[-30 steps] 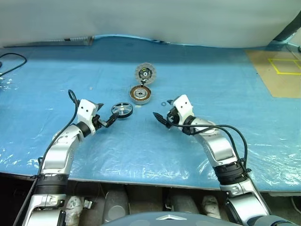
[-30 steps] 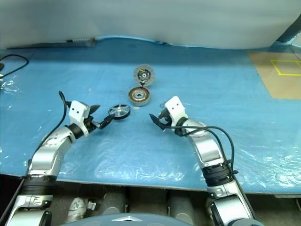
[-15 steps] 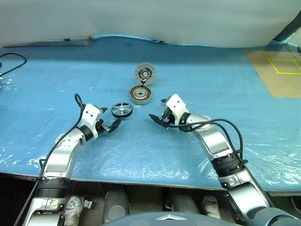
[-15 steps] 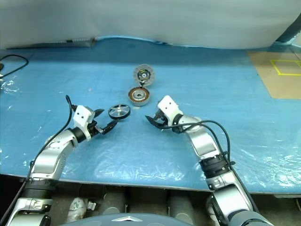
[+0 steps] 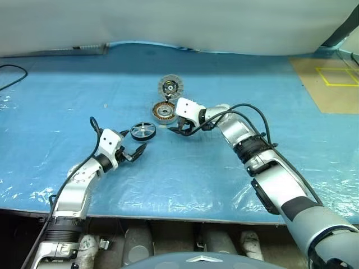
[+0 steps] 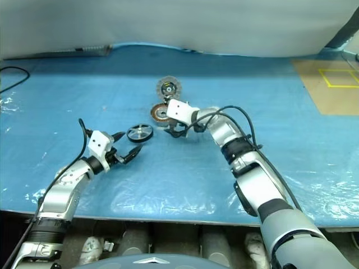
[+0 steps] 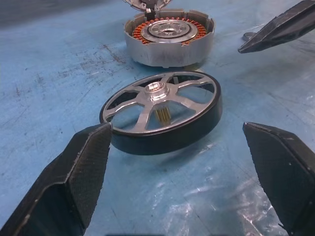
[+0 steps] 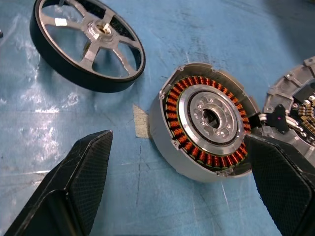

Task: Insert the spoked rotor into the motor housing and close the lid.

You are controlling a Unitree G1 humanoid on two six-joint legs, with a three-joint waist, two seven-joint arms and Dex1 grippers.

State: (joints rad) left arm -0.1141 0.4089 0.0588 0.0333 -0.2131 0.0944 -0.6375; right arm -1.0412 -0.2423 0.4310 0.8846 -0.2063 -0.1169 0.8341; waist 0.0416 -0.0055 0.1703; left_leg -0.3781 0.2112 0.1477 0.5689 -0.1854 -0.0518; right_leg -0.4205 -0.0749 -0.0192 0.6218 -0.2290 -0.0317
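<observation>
Gaping wide, both hands (image 5: 136, 151) (image 5: 178, 130) flank glossy spoked rotor (image 5: 143, 130), copper-ringed housing (image 5: 164, 110)

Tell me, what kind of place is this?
Probably a workshop or lab bench: a table under a blue plastic sheet, loose motor parts such as the copper-wound motor housing and spoked rotor, and yellow floor tape.

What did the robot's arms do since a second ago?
The right gripper swung across to the housing, open and empty. The left gripper, also open, backed slightly from the rotor. Rotor, housing and lid stayed on the table.
</observation>
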